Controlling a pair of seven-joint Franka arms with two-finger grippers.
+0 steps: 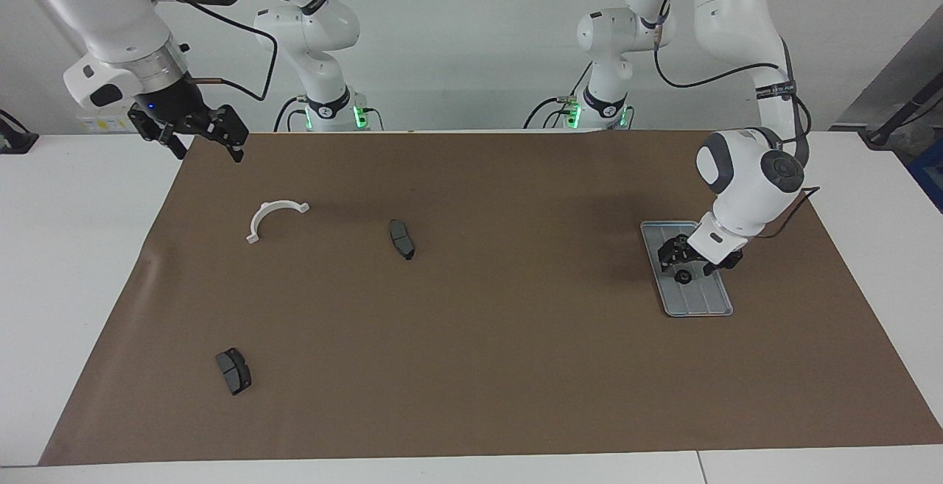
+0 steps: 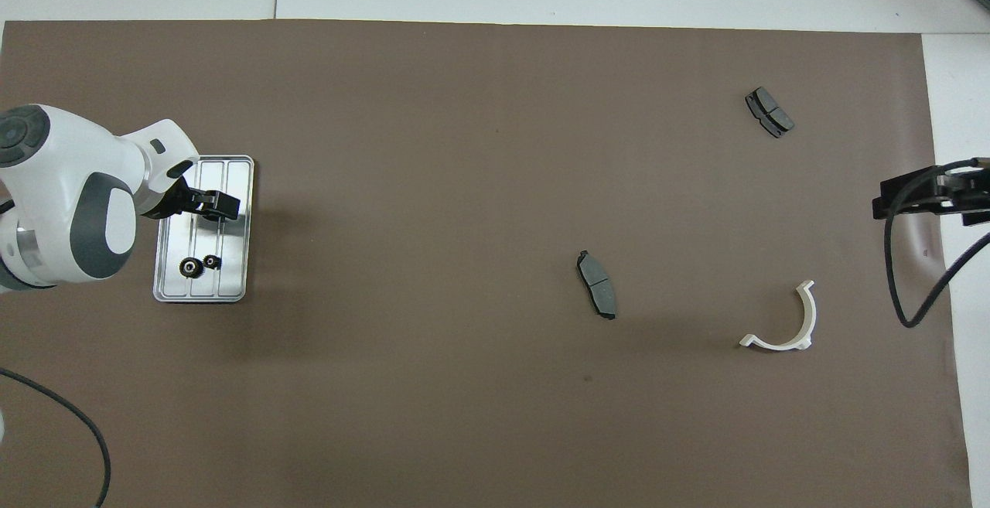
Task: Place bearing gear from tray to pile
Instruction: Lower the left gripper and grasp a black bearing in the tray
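The silver ridged tray lies on the brown mat at the left arm's end of the table. My left gripper is down in the tray, open, its fingers straddling a small black bearing gear; in the overhead view the hand hides that gear. Two more black gears lie in the tray's part nearer the robots. The pile is a loose scatter toward the right arm's end. My right gripper waits open, raised over the mat's edge there.
The scatter holds a white half-ring bracket, a dark brake pad beside it toward the mat's middle, and a second pad farther from the robots. A black cable hangs by the right gripper.
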